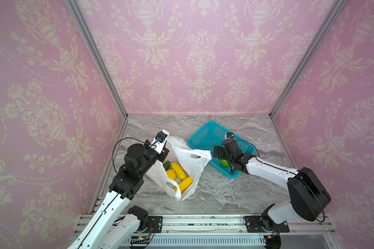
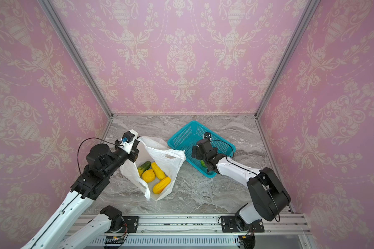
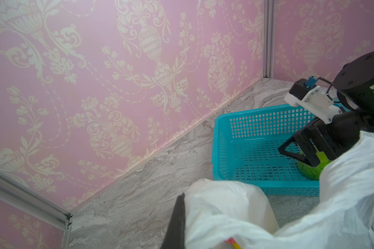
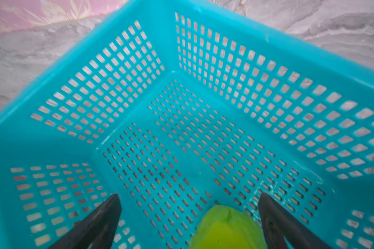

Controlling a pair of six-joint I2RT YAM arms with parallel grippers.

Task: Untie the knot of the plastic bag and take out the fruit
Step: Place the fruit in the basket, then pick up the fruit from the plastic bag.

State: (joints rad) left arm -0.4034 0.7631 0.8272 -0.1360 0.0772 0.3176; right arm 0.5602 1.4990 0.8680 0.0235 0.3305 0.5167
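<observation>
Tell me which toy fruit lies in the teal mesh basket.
The light green fruit; the yellow ones and the dark green one lie in the white plastic bag.

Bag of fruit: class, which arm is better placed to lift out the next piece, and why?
Right, I judge. The right gripper is open and empty over the basket, beside the bag. The left gripper is shut on the bag's rim, holding it open over the yellow fruit.
</observation>
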